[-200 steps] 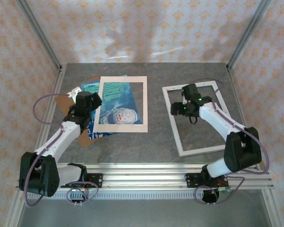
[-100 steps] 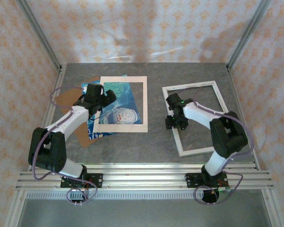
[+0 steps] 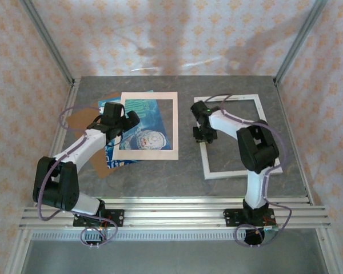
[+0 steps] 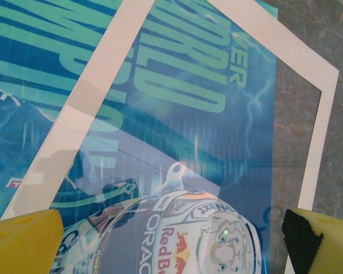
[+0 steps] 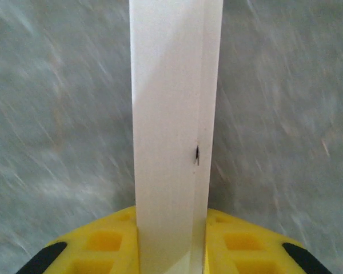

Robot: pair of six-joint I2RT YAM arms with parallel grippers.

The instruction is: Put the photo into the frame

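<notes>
Near edge: both arm bases are bolted to the rail, and the grey table [image 3: 183, 177] runs away from you.

Right side: your right gripper [image 5: 171, 254] is closed on the frame [image 5: 171, 114]. In the right wrist view the white rail runs straight up between the yellow fingers [image 5: 103, 248], and a pad presses against each side of it. From above, that grip sits on the frame's left rail, partway along it. The frame lies flat on the table's right half with bare table showing through its opening.

Left side: your left gripper [image 4: 171, 242] hangs with its jaws spread wide and nothing between them. It hovers over the photo [image 4: 188, 142], by the helmeted figure at the print's lower end.

The photo lies flat on the table's left half, well apart from the frame and skewed to the table edges. A cream mat [image 3: 146, 154] rests on top of it. The teal print shows through the mat's window and sticks out past its left border. A brown backing board [image 3: 77, 121] pokes out from under the photo's left side.
</notes>
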